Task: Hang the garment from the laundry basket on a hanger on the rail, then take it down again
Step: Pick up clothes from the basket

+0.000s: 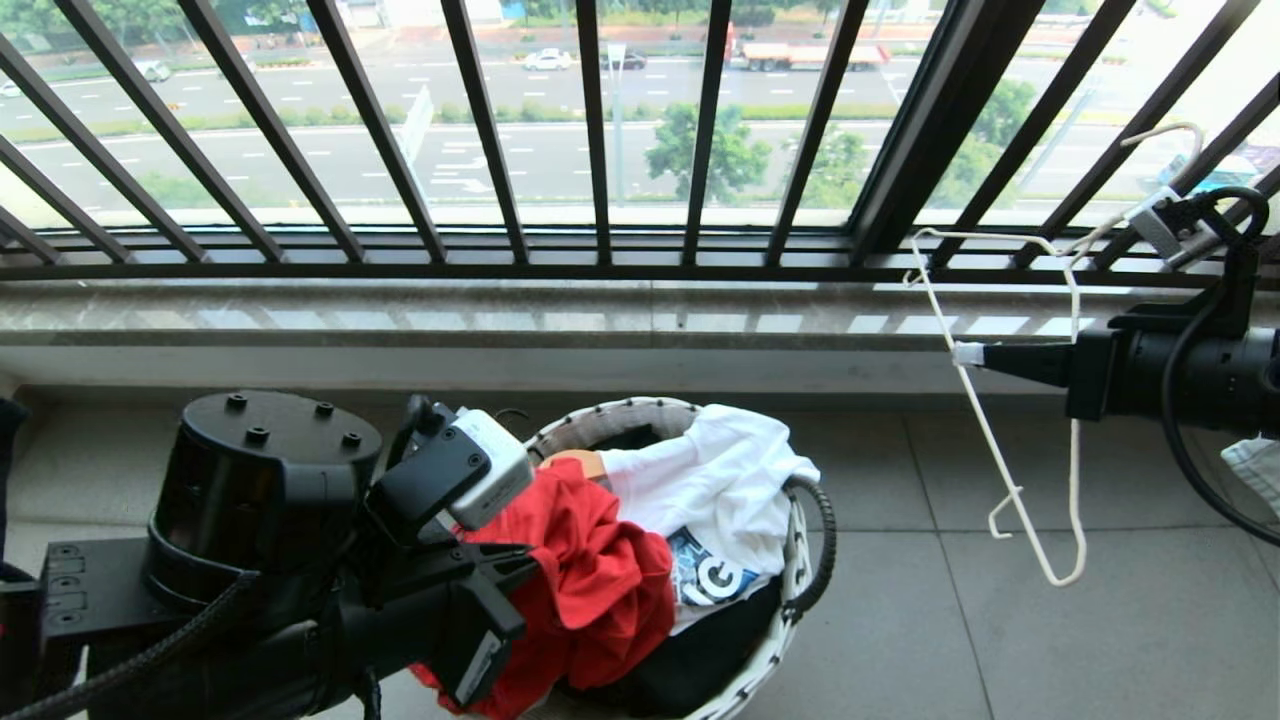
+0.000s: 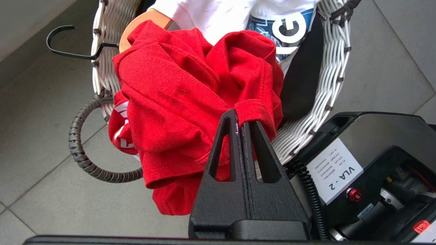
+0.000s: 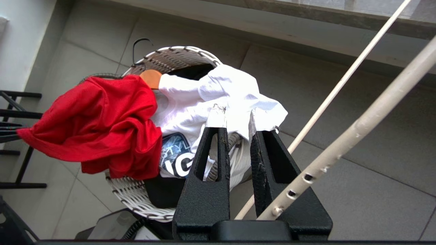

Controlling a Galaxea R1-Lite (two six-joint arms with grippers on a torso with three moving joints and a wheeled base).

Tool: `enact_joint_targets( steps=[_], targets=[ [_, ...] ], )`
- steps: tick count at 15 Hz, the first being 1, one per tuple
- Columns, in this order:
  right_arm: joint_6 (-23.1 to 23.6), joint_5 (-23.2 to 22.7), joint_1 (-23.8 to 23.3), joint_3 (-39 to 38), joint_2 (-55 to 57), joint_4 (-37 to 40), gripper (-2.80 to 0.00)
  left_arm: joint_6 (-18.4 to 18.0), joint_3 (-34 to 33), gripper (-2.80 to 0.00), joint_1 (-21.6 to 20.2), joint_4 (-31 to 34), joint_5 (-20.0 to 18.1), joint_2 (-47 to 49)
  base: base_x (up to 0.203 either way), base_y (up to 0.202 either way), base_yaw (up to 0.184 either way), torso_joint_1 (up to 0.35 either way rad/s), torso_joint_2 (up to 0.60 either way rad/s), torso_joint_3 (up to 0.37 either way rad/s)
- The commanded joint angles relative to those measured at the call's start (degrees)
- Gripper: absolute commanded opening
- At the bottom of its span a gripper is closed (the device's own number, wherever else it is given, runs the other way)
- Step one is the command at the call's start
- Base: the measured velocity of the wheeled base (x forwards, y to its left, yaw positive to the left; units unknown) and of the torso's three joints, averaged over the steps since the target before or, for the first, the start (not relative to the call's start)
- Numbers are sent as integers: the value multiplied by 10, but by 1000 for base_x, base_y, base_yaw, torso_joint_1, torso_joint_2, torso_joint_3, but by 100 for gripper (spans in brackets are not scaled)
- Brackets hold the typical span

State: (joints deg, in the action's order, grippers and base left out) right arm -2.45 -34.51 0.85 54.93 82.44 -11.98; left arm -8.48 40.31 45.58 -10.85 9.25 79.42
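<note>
Red garment (image 2: pixel 177 98) pinched in the closed left end effector (image 2: pixel 242 119).

1. Your left arm (image 1: pixel 260 500): matte black, a round cap studded with screws, and a braided black cable alongside.
2. Your left wrist camera (image 1: pixel 490 465): a white-grey block on a black bracket.
3. Your left gripper (image 2: pixel 240 127): black triangular fingers with slotted cut-outs.
4. Your right gripper (image 3: pixel 235 119): the same fingers, tipped with white tape.
5. Your base (image 2: pixel 357 170): black, with a white "VLA-2" label and a red button.
</note>
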Motion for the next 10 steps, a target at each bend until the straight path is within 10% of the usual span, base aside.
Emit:
enact_joint_targets(
  steps=[1, 2, 3, 10],
  targets=[
    [0, -2, 0, 0, 5, -1, -280, -4, -1, -280, -1, -16, 1, 43, 0, 0, 0, 0, 0, 0],
    [0, -2, 0, 0, 5, -1, -280, -5, -1, -244, -1, -17, 1, 48, 0, 0, 0, 0, 0, 0],
    [0, -3, 0, 0, 5, -1, -280, -5, 1, 0, -1, -18, 1, 50, 0, 0, 0, 0, 0, 0],
    [0, -3, 0, 0, 5, -1, -280, -20, 4, 0, 13, 33, 8, 6, 0, 0, 0, 0, 0, 0]
  ],
)
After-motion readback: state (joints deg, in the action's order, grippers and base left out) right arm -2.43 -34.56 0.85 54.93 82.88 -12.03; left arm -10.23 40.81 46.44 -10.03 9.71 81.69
